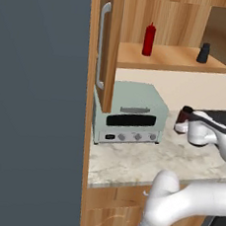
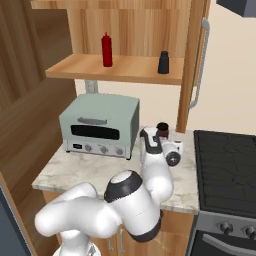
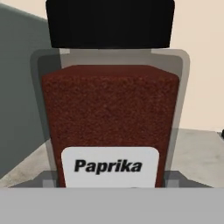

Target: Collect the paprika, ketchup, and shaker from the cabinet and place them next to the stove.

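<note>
Ketchup and shaker are standing on the cabinet shelf, bottle left, shaker right. Below, the toaster oven is sitting on the table; right of it your tool is reaching at the paprika, beside the stove. In the hand view the jar is looming very close; whether the tool is clamping it or standing partly open around it, you cannot tell. If you are pulling away while squeezing, you are risking tipping the jar onto the grates.
</note>
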